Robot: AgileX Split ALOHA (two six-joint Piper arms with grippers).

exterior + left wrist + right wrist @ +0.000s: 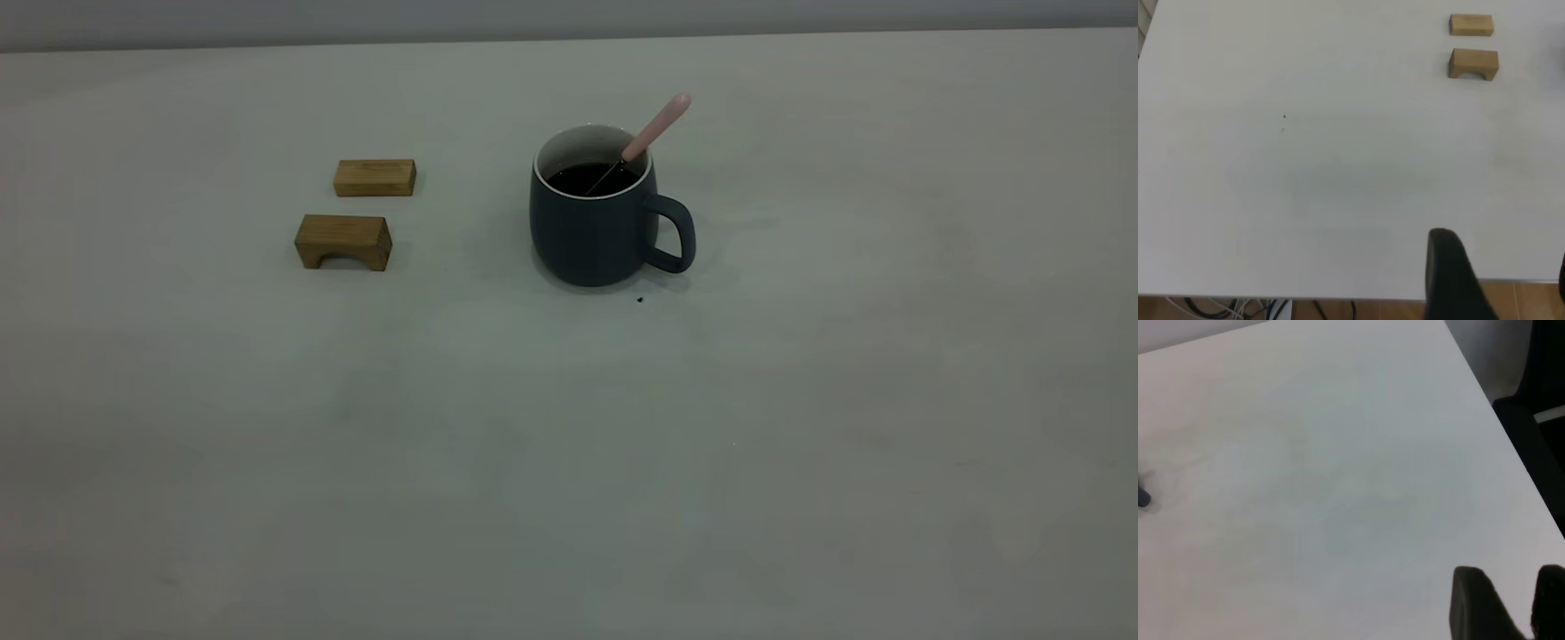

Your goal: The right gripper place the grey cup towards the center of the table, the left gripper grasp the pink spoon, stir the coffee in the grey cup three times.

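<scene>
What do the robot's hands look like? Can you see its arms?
Only bits show. The left gripper shows one black, rounded, tapering finger, with just a sliver of the other at the picture's edge. The right gripper shows two chunky dark fingertips with blunt ends. No arms or markings are visible, and the exterior view shows no robot parts at all.

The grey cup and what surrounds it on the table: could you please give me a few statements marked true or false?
1. The pink spoon stands in the grey cup, its handle leaning on the rim. True.
2. The grey cup is empty. False: it holds dark coffee.
3. Two wooden blocks lie apart from the cup, on the side away from its handle. True.
4. A gripper holds the spoon. False: in the exterior view no gripper is near it.
5. The cup lies on its side. False: it stands upright on the table.
</scene>
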